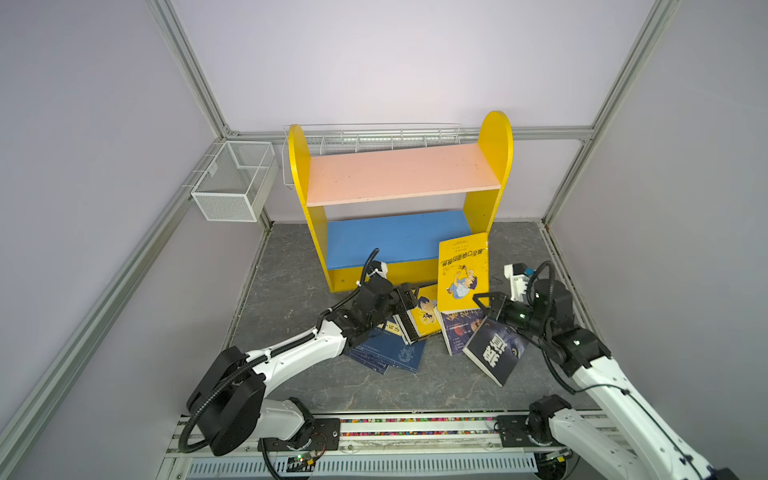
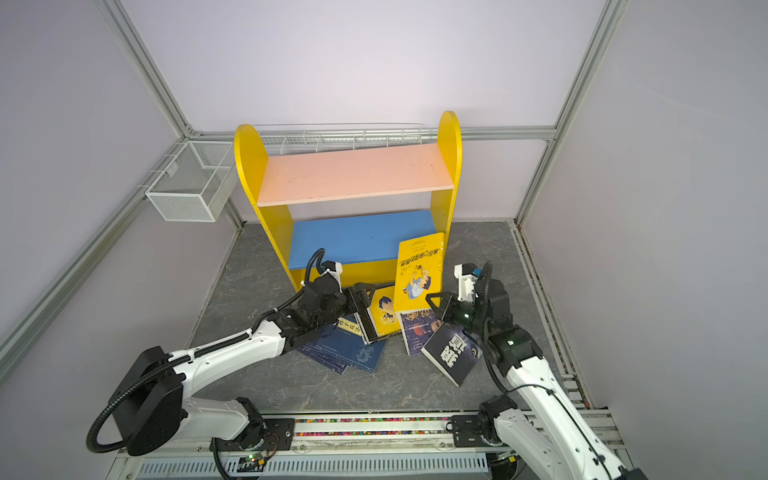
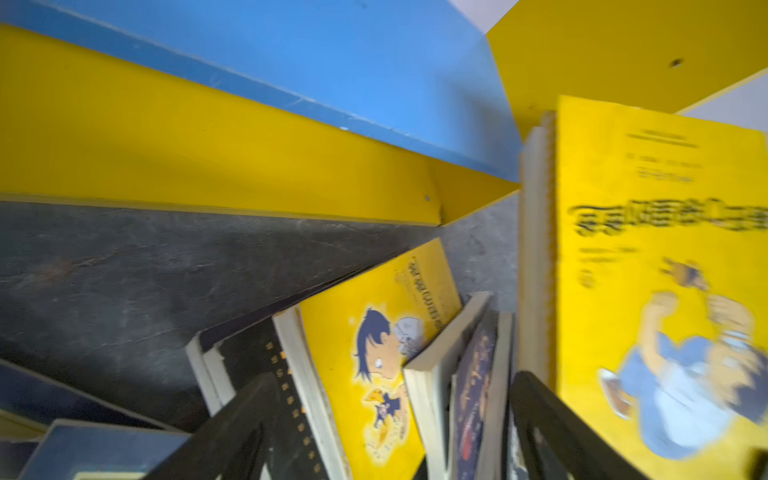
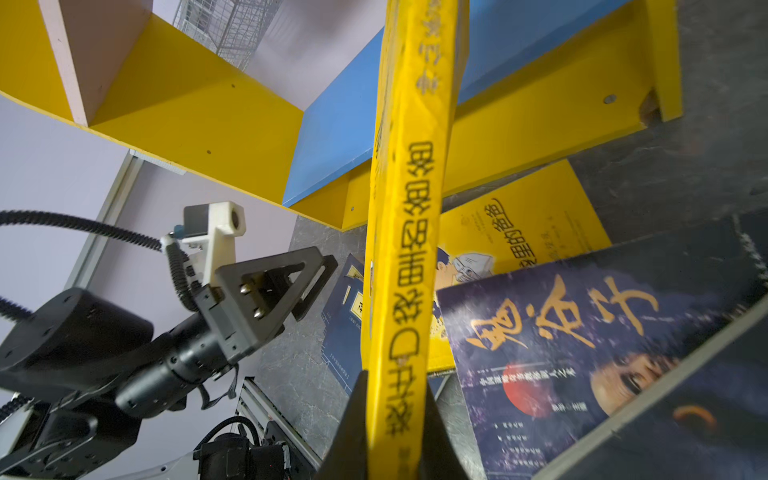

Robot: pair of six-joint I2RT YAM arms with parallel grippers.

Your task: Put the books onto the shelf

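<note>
While the shelf point(image 1: 494, 137) stands bare, the right claw point(image 1: 478, 301) pinches one yellow book point(image 1: 462, 270) upright just right of centre, in front of it; the left claw point(image 1: 415, 296) gapes empty over the other books point(image 1: 390, 353) heaped on the desk point(image 1: 291, 291).

Grey slate tabletop point(image 1: 436, 386) under yellow shelf point(image 1: 399, 174) and scattered books point(image 1: 399, 353)

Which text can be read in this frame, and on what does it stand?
"装在口袋里的爸爸": spine of the yellow book in the right hand.
"鬼谷子": gold, cover of the purple book.
White characters on the black book: not surely readable.
Label on the navy book: too small.
</note>
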